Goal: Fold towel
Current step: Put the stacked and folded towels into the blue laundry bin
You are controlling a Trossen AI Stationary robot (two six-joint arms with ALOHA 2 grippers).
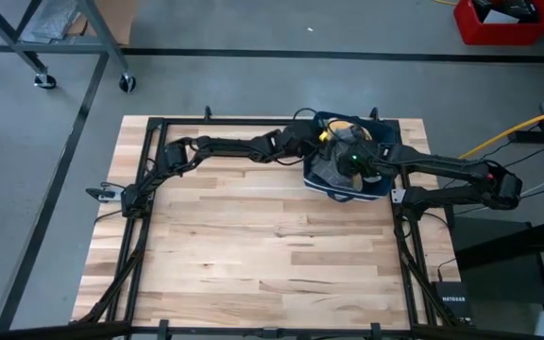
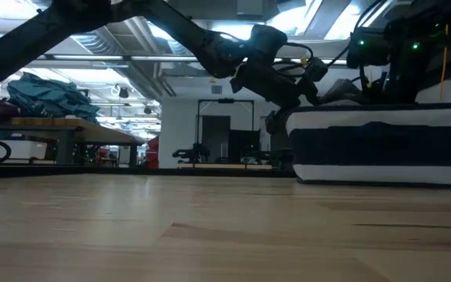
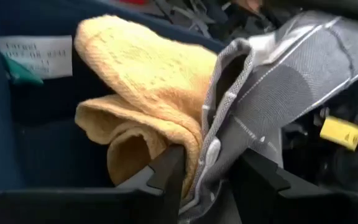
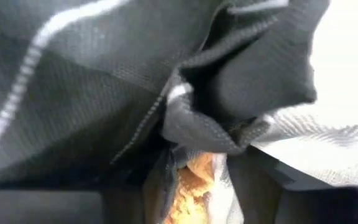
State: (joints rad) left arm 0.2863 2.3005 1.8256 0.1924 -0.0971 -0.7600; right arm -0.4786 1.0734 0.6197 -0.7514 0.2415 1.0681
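From where I stand, the wooden table (image 1: 253, 246) is bare across its left and middle, and all the work is at its far right, where a dark blue basket (image 1: 378, 186) with a pale band holds the laundry. Both arms reach into it. This looks like the fetching step: no towel lies flat yet, so next one must be lifted clear and spread on the boards.

The left hand (image 3: 207, 171) has its fingers (image 3: 166, 171) parted, a fold of the grey striped towel (image 3: 278, 87) lying between them, with a yellow cloth (image 3: 148, 81) just beside; I cannot tell if it pinches. The right hand (image 4: 194, 180) is buried in the same grey fabric, and whether it is spread or pinching I cannot tell.
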